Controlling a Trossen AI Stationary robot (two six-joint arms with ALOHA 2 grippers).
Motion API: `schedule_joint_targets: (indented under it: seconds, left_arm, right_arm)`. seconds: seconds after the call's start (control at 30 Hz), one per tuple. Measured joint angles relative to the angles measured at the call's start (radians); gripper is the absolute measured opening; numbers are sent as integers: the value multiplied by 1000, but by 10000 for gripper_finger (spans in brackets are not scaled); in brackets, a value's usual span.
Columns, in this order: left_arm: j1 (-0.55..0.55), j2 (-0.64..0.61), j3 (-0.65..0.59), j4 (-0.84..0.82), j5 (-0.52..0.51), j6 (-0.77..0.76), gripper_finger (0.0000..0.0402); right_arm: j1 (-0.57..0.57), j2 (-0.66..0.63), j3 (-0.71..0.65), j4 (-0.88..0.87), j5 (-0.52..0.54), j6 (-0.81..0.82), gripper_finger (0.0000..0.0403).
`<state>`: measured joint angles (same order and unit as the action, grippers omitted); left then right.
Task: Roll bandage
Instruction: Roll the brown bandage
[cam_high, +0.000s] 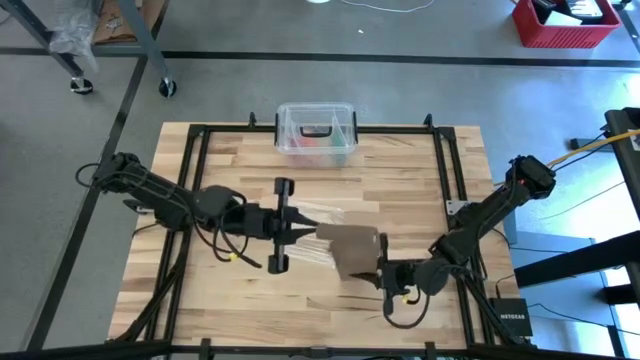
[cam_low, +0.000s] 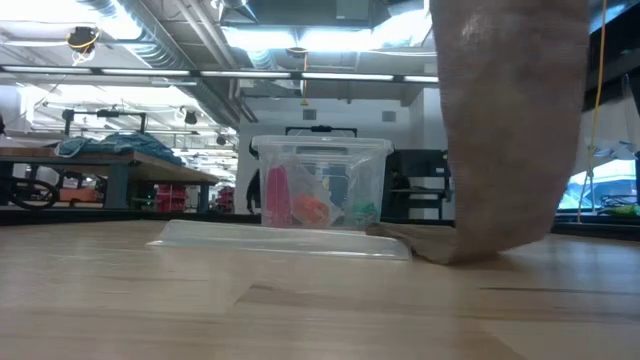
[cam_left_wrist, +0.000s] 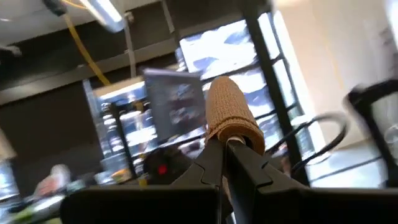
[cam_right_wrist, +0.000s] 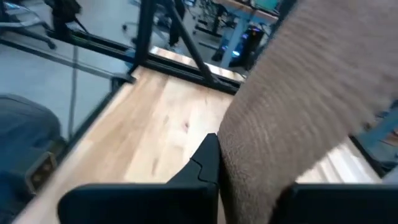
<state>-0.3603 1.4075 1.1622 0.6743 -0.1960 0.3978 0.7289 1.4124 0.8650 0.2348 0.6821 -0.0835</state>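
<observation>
Bandage (cam_high: 352, 250) lifted above the desk (cam_high: 400, 180), near the clear box (cam_high: 318, 132). Left end effector (cam_left_wrist: 225, 146) pinches its rolled end; right end effector (cam_high: 382, 272) clamps the hanging strip.

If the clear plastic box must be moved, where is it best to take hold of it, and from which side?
Probably the black handle on top of the clear box, from straight above: it is a narrow bar, while the walls are wide and smooth.
</observation>
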Motion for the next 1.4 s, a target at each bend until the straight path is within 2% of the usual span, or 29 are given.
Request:
schedule_joint_targets:
  seconds: [0.2, 0.27, 0.37, 0.57, 0.7, 0.8, 0.97, 1.1, 1.23, 1.4]
  left_arm:
    - [1, 0, 0, 103, 17, 28, 0]
    - [1, 0, 0, 133, -19, 63, 0]
    - [0, 0, 0, 141, -139, 150, 0]
    - [-25, 0, 0, 140, -461, 411, 0]
    - [-44, -1, -14, 145, -582, 599, 0]
    - [-24, -1, -51, 154, -642, 658, 0]
    - [-4, 0, -118, 156, -736, 689, 0]
    - [7, 0, -168, 153, -798, 705, 0]
    - [-6, 6, -223, 149, -804, 683, 0]
    - [-20, 42, -262, 148, -801, 625, 0]
  right_arm:
    - [-4, 10, 0, 15, 15, 31, 7]
    - [-2, 14, -1, 20, 15, 40, 7]
    - [-2, 13, 0, 85, -12, 51, 7]
    - [-2, 13, 1, 139, -19, 14, 7]
    - [-2, 13, 5, 130, -19, 0, 7]
    - [1, 13, 31, 104, -19, -14, 7]
    - [43, 13, 96, 60, 9, -108, 7]
    - [86, 13, 179, -51, 49, -135, 7]
    - [116, 13, 240, -128, 80, -157, 7]
    - [114, 13, 267, -94, 78, -236, 7]
